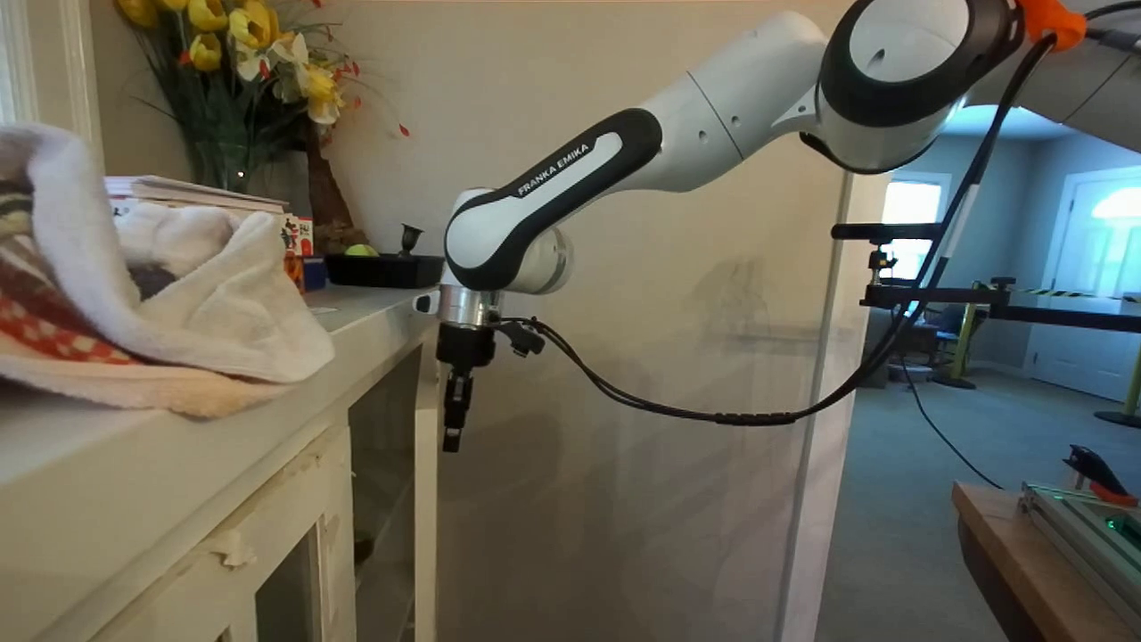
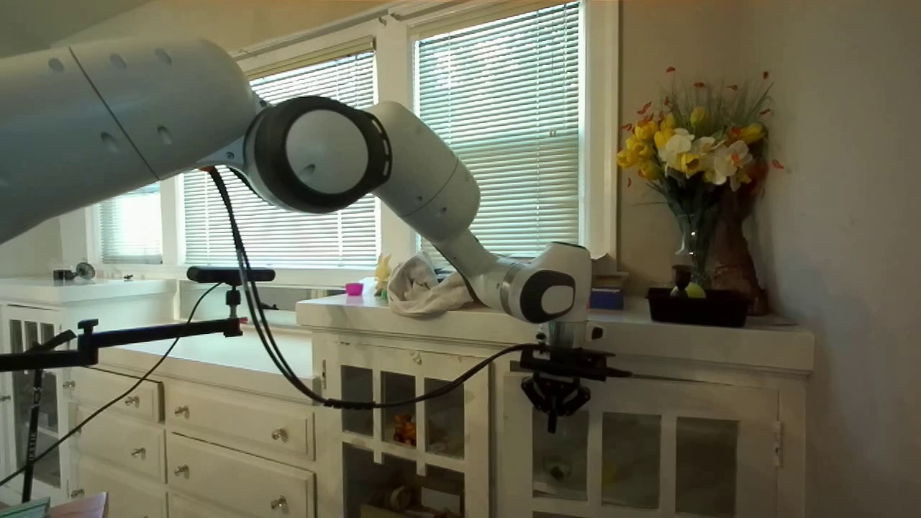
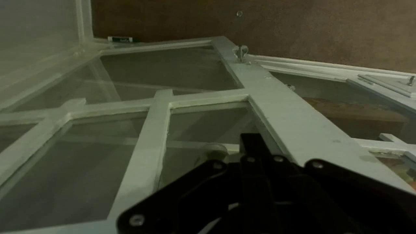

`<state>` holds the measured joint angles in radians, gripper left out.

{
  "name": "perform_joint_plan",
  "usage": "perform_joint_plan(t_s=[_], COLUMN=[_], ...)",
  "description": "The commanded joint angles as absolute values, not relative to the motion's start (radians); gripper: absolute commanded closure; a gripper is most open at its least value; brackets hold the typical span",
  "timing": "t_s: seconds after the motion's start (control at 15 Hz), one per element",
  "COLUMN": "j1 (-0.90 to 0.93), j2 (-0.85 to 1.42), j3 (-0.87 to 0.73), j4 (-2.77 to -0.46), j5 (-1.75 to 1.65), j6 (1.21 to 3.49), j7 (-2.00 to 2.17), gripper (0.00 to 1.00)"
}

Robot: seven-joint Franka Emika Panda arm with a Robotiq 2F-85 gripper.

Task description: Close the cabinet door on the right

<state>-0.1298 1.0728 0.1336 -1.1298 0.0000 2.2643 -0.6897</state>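
Note:
The white cabinet door (image 2: pixel 668 460) with its glass panes is hinged at the right, by the wall. It stands ajar, its free edge out from the cabinet. In an exterior view it shows as a narrow white strip (image 1: pixel 426 535) beside the dark cabinet interior. Its wide stile (image 3: pixel 276 100) and glass knob (image 3: pixel 240 53) show in the wrist view. My gripper (image 2: pixel 552 424) is shut and empty, pointing down on the outer side of the door. It is in front of the pane by the stile, near the free edge (image 1: pixel 453 441). Whether the fingertips (image 3: pixel 253 139) touch the door I cannot tell.
The countertop (image 2: pixel 777 349) overhangs above the door. It carries a black tray (image 2: pixel 698 308), a flower vase (image 2: pixel 694 244) and a crumpled towel (image 1: pixel 205 303). A second glass-paned door (image 2: pixel 478 424) stands to the left. A marker (image 3: pixel 121 39) lies low by the cabinet base.

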Motion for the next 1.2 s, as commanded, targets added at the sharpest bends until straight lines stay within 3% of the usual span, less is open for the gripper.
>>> perform_joint_plan(t_s=[0.0, 0.53, 1.13], j1=[-0.134, -0.156, -0.166], j2=[1.054, 1.072, 1.084], j3=[0.154, 0.209, 0.249], j4=[-1.193, -1.252, -1.247], j5=[-0.021, -0.009, 0.011], j6=[2.367, 2.545, 2.576], j7=[-0.794, -0.990, -1.071], gripper=[1.00, 1.00, 1.00])
